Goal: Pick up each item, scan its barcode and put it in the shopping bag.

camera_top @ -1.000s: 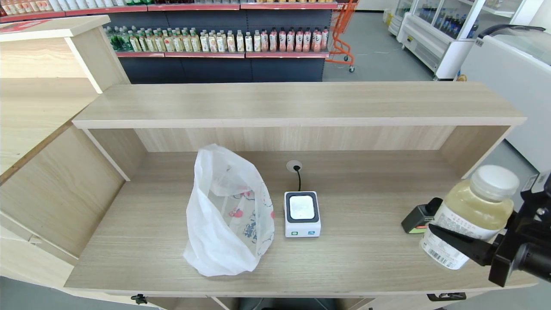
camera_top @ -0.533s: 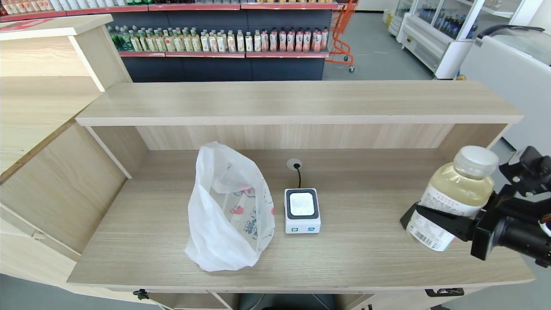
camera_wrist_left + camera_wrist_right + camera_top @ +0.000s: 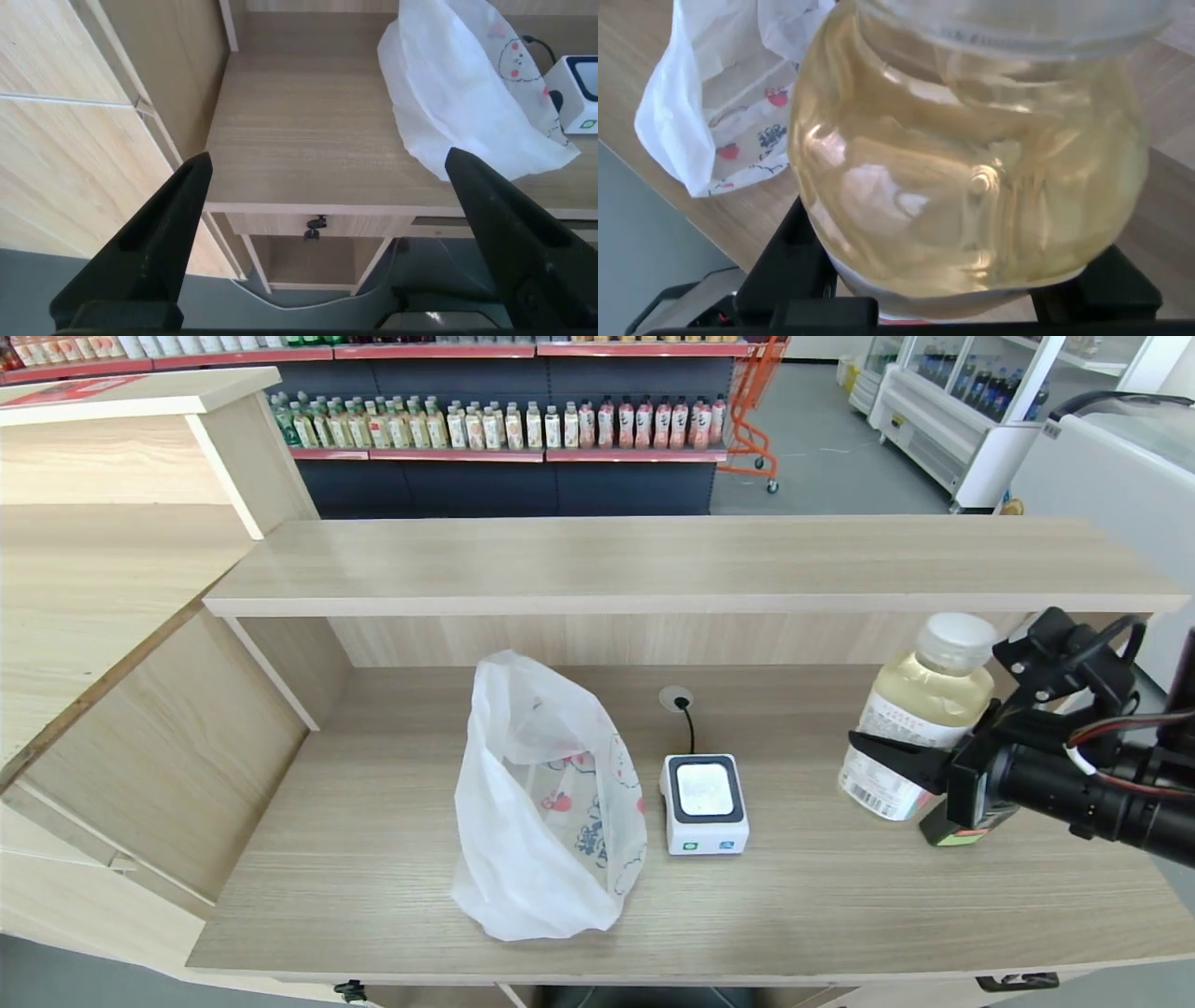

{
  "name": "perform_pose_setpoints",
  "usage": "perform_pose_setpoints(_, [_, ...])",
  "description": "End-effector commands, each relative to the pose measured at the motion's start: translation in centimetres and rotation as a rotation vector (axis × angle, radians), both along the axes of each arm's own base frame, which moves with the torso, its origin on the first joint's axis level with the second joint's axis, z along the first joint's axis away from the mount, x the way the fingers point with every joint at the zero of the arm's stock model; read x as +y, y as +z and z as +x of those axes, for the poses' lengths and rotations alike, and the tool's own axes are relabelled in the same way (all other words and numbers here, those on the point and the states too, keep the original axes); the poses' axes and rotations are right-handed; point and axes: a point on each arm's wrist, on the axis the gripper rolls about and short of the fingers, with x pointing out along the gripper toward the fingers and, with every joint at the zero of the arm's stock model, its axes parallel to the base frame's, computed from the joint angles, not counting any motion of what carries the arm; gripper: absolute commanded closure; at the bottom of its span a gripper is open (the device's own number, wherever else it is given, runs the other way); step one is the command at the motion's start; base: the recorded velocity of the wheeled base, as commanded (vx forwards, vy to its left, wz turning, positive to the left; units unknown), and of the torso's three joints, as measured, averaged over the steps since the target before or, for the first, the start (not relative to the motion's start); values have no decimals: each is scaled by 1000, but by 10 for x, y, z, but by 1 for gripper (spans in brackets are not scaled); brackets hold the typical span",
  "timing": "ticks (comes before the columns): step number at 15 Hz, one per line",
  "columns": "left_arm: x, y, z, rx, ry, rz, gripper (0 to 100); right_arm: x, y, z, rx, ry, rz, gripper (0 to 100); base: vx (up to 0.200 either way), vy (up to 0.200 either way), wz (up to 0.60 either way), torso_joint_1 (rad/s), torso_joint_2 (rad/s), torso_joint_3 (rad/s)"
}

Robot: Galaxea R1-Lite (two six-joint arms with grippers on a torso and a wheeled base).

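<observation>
Wooden counter (image 3: 840, 896) of a shop checkout: the right gripper (image 3: 896, 761) clamps the juice bottle (image 3: 920, 709) aloft. The scanner (image 3: 705, 803) lies ahead of its tips and the shopping bag (image 3: 546, 803) beyond that, so scanning and bagging are probably both left to do. Against a second ago, the bottle is nearer the scanner. The left gripper (image 3: 329, 163) hangs spread and empty.
</observation>
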Motion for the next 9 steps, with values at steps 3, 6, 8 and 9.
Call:
perform_pose_setpoints(3, [0,0,0,0,2,0,0,3,-17,37,-6,-6,-75,100,0,0,0,0,0,0])
perform_pose_setpoints(6, [0,0,0,0,0,0,0,9,-29,70,-76,2,-90,100,0,0,0,0,0,0])
perform_pose_setpoints(8, [0,0,0,0,0,0,0,12,-37,86,-131,11,-105,100,0,0,0,0,0,0])
perform_pose_setpoints(9, [0,0,0,0,0,0,0,14,-43,92,-153,41,-110,100,0,0,0,0,0,0])
